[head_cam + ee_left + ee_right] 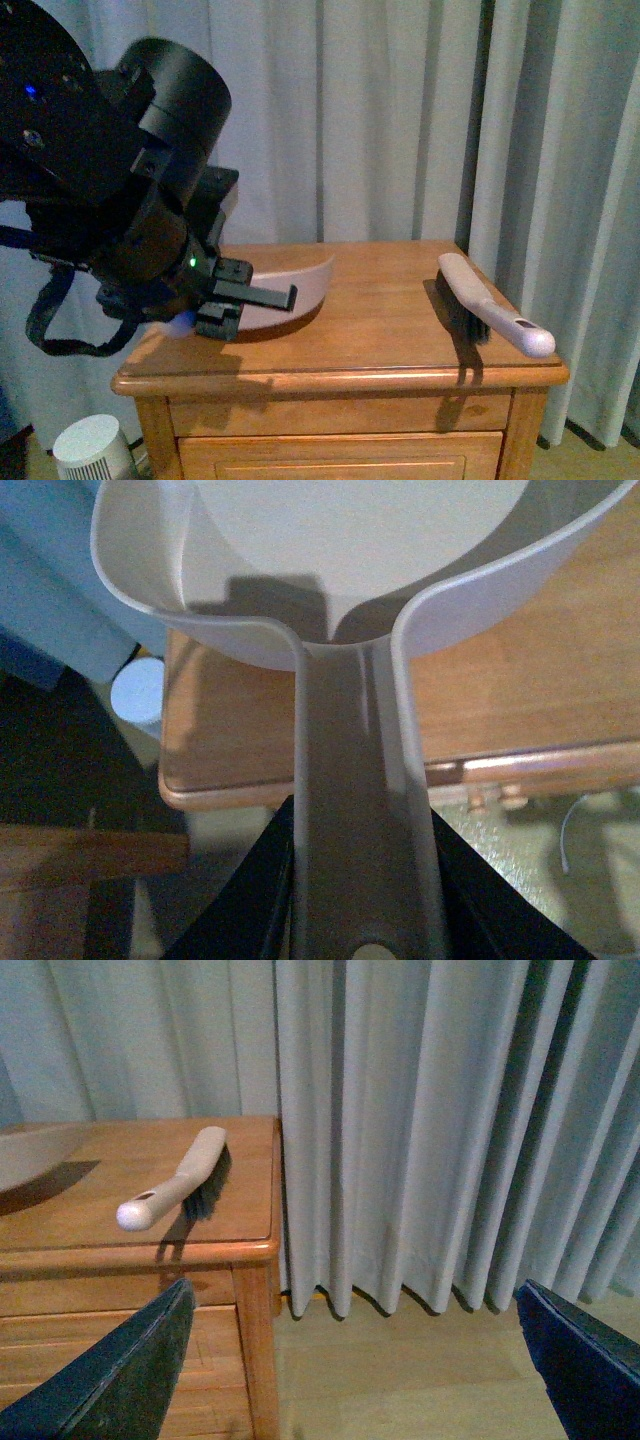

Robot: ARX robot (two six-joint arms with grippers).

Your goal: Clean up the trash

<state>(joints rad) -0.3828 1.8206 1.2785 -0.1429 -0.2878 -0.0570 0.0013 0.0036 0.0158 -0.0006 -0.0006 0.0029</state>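
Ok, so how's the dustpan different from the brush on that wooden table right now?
The dustpan is clamped by its handle in the left gripper; the brush lies free, with nothing holding it. The dustpan is a broad, shallow scoop; the brush is long and narrow, with dark bristles. The dustpan is at the table's left side, the brush near its right edge. Both are pale beige.

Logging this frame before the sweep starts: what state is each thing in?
left gripper: shut on the dustpan handle.
dustpan: held, pan over the nightstand, visible part empty.
brush: lying loose at the nightstand's right edge.
right gripper: open, empty.
top drawer: shut.
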